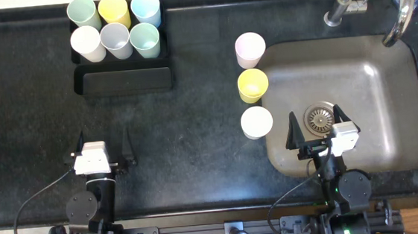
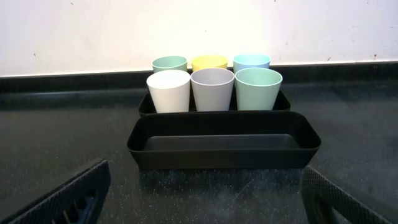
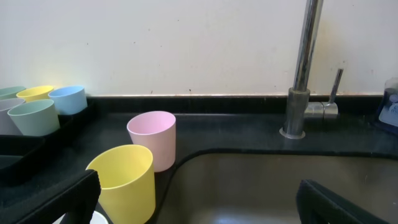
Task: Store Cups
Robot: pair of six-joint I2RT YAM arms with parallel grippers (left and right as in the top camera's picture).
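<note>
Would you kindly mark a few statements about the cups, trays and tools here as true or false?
1. Six cups stand in the back tray. True.
2. The front tray holds two cups. False: it holds nothing.
3. A pink cup, a yellow cup and a white cup stand on the counter beside the sink. True.
4. The right tool grips the yellow cup. False: it is open and holds nothing.
5. The left tool is open. True.
</note>
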